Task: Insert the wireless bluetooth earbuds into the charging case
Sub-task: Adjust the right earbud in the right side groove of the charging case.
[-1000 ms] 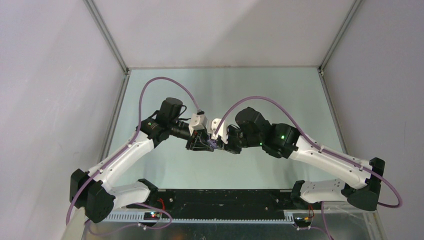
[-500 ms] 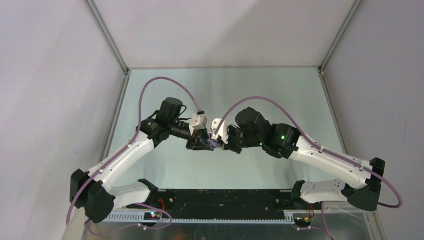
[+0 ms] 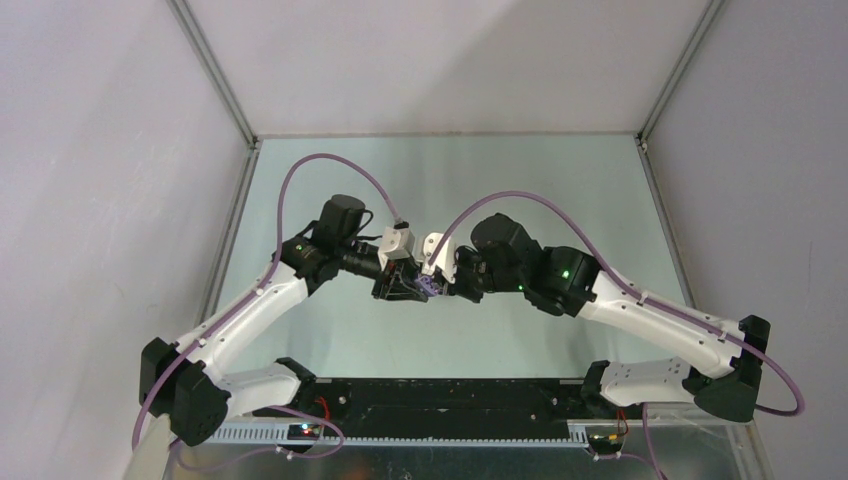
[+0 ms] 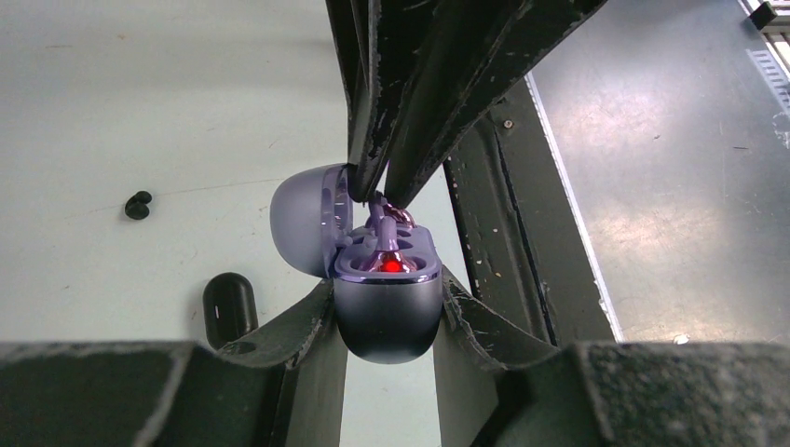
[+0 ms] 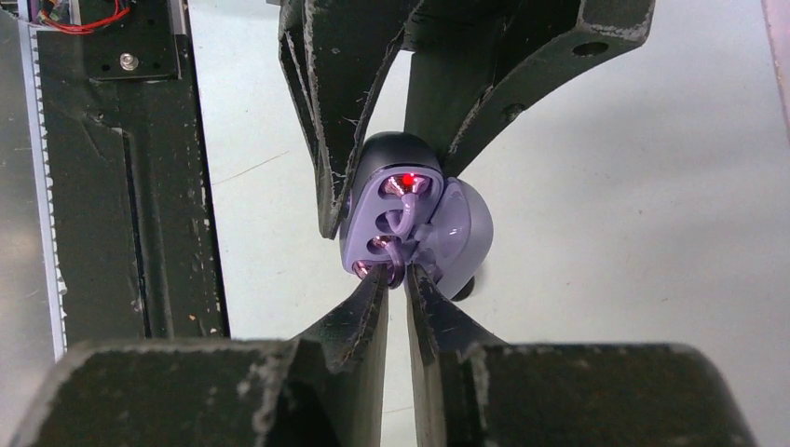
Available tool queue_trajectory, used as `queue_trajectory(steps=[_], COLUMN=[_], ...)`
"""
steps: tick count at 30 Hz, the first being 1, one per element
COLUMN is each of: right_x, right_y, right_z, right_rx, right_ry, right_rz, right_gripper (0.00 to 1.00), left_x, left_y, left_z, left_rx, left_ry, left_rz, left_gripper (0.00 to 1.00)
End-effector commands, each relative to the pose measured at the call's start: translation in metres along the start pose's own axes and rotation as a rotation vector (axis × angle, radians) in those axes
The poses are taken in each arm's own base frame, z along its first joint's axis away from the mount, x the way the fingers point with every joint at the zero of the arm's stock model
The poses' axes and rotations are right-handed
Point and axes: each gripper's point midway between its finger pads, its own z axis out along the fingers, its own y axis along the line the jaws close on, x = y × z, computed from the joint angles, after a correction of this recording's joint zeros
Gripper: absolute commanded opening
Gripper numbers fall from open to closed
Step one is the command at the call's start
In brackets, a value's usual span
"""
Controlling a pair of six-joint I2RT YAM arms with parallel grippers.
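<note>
Pinching lilac earbud [image 4: 382, 233] over case [image 4: 387, 317]: right end effector [image 5: 396, 272] | aside: black earbud [image 4: 138, 205]

Top cam: high behind the arm bases, looking down the table [image 3: 450, 180]. Wrist cams: very close, facing each other, both on the open lilac case [image 4: 387, 321].

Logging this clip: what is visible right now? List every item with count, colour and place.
lilac charging case: one, lilac, lid open, red light on, held above the table by the left gripper.
lilac earbuds: two, lilac, one seated in the open case, the other at its open top, at the right gripper's fingertips.
black earbud: one, black, lying on the table.
black rounded object: one, black, on the table near the black earbud; possibly a second case.
table: one, pale green.
left gripper: one, black, shut on the case.
right gripper: one, black, closed on one lilac earbud.
</note>
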Motion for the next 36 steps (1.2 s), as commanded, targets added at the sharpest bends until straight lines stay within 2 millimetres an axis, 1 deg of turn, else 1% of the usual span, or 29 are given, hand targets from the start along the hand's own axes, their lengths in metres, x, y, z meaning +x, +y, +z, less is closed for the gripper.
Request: queue_trajectory(steps=[1, 5, 8, 11, 17, 19, 20, 22, 24, 27, 36], right_x=[-0.030, -0.037, -0.045, -0.045, -0.036, -0.032, -0.031, -0.027, -0.022, -0.016, -0.005], right_y=[-0.019, -0.019, -0.020, -0.022, -0.014, -0.010, -0.008, -0.002, 0.001, 0.001, 0.012], right_z=[-0.015, -0.026, -0.039, -0.044, -0.033, -0.029, -0.027, -0.024, -0.020, -0.015, -0.003], right_rx=[0.080, 0.070, 0.059, 0.059, 0.004, -0.018, -0.034, -0.064, -0.070, -0.070, -0.118], right_ry=[-0.095, -0.113, -0.139, -0.145, -0.122, -0.108, -0.106, -0.090, -0.069, -0.052, -0.013], right_rz=[-0.026, -0.031, -0.026, -0.013, -0.005, -0.011, -0.019, -0.032, -0.038, -0.044, -0.038], right_gripper=[0.19, 0.24, 0.24, 0.24, 0.20, 0.17, 0.13, 0.09, 0.07, 0.07, 0.07], left_x=[-0.020, -0.018, -0.019, -0.019, -0.021, -0.021, -0.021, -0.021, -0.021, -0.022, -0.024], left_y=[-0.006, -0.005, -0.005, -0.004, -0.004, -0.005, -0.005, -0.005, -0.006, -0.006, -0.008], left_z=[-0.001, -0.001, -0.001, -0.001, -0.001, -0.001, -0.002, -0.002, -0.002, -0.002, -0.003], left_rx=[0.031, 0.026, 0.027, 0.027, 0.028, 0.028, 0.028, 0.027, 0.028, 0.031, 0.032], left_ry=[-0.043, -0.040, -0.040, -0.040, -0.041, -0.041, -0.041, -0.042, -0.042, -0.044, -0.046], left_rz=[0.048, 0.046, 0.046, 0.044, 0.043, 0.045, 0.046, 0.048, 0.048, 0.049, 0.055], left_gripper=[0.04, 0.04, 0.04, 0.04, 0.04, 0.04, 0.04, 0.04, 0.04, 0.04, 0.04])
